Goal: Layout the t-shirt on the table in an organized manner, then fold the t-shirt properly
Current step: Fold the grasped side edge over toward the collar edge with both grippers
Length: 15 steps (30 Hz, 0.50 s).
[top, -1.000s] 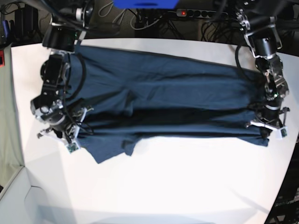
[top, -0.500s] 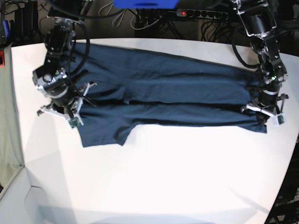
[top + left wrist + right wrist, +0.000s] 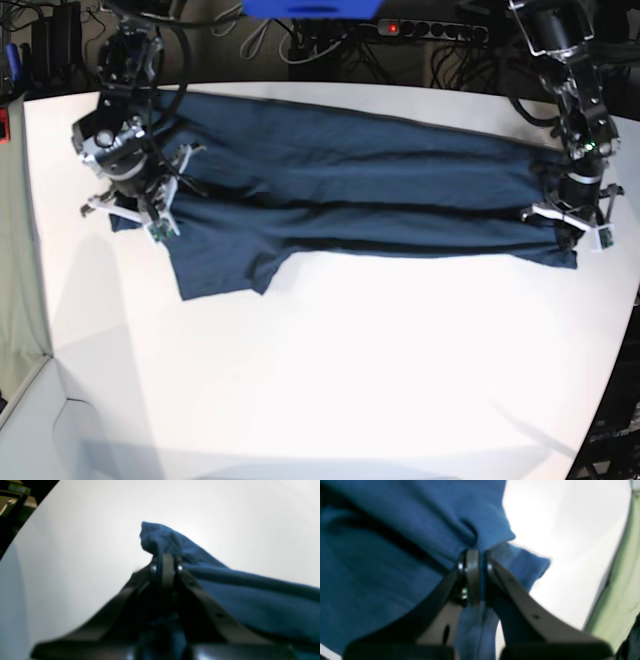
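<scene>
The dark navy t-shirt [image 3: 350, 190] lies stretched sideways across the far half of the white table [image 3: 350, 380], with long creases along it and a sleeve [image 3: 220, 265] pointing toward the near edge. My left gripper [image 3: 572, 228] is at the right end of the base view, shut on the shirt's edge. The left wrist view shows its fingertips [image 3: 168, 566] pinching a raised corner of cloth [image 3: 160, 537]. My right gripper [image 3: 130, 216] is at the left end, shut on the shirt. Its fingertips [image 3: 472, 567] clamp a bunched fold [image 3: 395, 542].
Cables and a power strip [image 3: 420, 28] lie behind the table's far edge, beside a blue object [image 3: 310, 8]. The table edge curves away at the right [image 3: 615, 330]. A greenish surface [image 3: 620, 585] borders the table's left side.
Both grippers have moved toward the far edge of the table with the shirt's near edge in them. The cloth now lies flatter and further back.
</scene>
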Each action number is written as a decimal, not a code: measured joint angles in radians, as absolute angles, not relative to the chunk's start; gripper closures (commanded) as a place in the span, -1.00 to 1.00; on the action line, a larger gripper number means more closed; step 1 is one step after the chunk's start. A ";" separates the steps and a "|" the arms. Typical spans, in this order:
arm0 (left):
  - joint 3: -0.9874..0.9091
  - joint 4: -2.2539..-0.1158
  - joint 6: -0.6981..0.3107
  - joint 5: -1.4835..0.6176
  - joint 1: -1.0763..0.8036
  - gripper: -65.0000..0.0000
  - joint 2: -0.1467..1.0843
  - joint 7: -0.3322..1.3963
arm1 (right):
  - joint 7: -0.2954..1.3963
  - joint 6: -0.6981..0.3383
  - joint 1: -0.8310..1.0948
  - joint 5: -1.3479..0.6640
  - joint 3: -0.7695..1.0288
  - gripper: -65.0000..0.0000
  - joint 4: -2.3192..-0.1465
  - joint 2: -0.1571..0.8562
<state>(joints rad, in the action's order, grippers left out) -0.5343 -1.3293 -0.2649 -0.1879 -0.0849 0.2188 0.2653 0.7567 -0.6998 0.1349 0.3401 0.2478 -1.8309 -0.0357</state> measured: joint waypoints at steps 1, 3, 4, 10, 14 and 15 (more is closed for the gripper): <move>-0.534 -1.330 -0.266 -0.188 -0.092 1.00 0.218 0.270 | 0.758 -0.699 0.134 0.340 0.248 1.00 -1.831 -0.036; -0.534 -1.345 -0.265 -0.185 -0.106 1.00 0.218 0.284 | 0.755 -0.699 0.131 0.340 0.248 1.00 -1.831 -0.036; -0.534 -1.350 -0.265 -0.185 -0.108 1.00 0.218 0.279 | 0.756 -0.699 0.130 0.340 0.248 1.00 -1.831 -0.036; -0.534 -1.357 -0.266 -0.188 -0.106 1.00 0.219 0.273 | 0.754 -0.699 0.147 0.339 0.245 1.00 -1.831 -0.036; -0.534 -1.433 -0.263 -0.188 -0.117 1.00 0.219 0.290 | 0.755 -0.699 0.150 0.340 0.245 1.00 -1.831 -0.036; -0.535 -1.461 -0.264 -0.188 -0.119 1.00 0.219 0.305 | 0.754 -0.699 0.148 0.339 0.245 1.00 -1.831 -0.036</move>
